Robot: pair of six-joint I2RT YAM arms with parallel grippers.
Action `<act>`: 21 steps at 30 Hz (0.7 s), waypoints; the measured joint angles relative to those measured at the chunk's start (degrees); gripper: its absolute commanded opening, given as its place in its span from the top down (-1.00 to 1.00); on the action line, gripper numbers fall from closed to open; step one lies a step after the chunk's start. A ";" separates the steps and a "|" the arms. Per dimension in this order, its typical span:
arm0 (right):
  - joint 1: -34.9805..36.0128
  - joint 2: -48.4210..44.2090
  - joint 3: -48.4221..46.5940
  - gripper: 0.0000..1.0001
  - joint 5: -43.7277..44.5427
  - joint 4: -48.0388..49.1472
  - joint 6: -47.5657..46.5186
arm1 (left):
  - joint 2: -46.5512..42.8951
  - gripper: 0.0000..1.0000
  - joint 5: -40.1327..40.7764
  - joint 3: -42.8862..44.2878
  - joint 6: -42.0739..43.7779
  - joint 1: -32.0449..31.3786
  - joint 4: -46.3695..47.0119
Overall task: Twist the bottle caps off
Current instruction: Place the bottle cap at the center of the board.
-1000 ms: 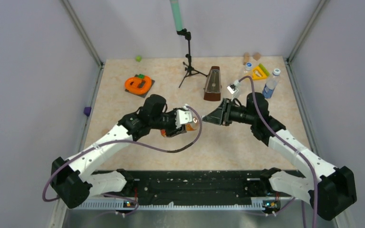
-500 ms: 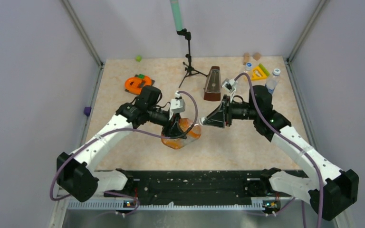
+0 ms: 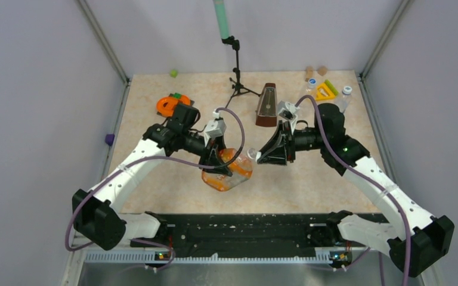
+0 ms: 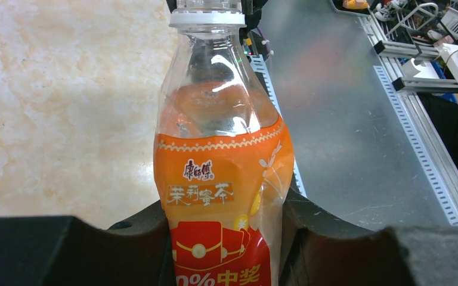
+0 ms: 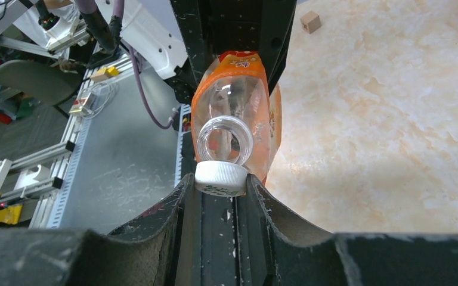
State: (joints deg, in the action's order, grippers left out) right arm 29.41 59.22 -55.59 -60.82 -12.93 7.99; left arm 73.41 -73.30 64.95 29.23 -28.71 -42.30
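orange bottle [image 3: 227, 173] swung higher, right tool [image 3: 257, 158] nearer

Centre frame, the left gripper [image 3: 217, 163] is clutching a tilted orange-drink bottle [image 3: 231, 176] above the beige tabletop [image 3: 310, 185], while the right gripper [image 3: 259, 158] is reaching in from the right, its tips meeting the small pale cap [image 3: 253, 155] at the bottle's neck. Behind them, a brown metronome [image 3: 267, 106] and a black tripod stand [image 3: 237, 77] are standing; a clear bottle [image 3: 342, 100] is waiting upper right.
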 measured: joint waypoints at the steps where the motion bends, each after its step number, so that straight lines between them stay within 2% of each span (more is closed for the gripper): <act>1: 0.00 0.02 0.00 0.96 -0.17 -0.20 0.00 | 0.00 1.00 -0.02 0.20 0.31 0.04 -0.17; 5: 0.04 0.09 0.00 0.97 -0.39 -0.13 0.52 | -0.15 1.00 1.20 0.66 0.90 0.11 -0.46; 7: 0.04 0.09 0.09 0.96 -0.22 0.02 1.05 | -0.90 1.00 4.39 0.61 -0.48 0.11 0.74; 10: 0.33 -0.09 0.57 0.97 -0.09 1.18 2.27 | -3.74 1.00 11.82 -1.29 -4.00 0.11 6.75; 16: 0.48 -0.81 1.38 0.96 1.81 2.32 4.22 | -14.40 1.00 23.96 -12.35 -10.71 0.11 21.66; 21: 0.48 -1.20 2.10 0.96 3.96 3.28 5.70 | -21.05 1.00 33.92 -17.44 -13.57 0.11 29.70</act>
State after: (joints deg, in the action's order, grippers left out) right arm 29.89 58.02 -53.49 -56.86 -9.65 13.69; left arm 52.36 -39.38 47.51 15.66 -28.60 -12.60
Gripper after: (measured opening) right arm 0.312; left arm 0.448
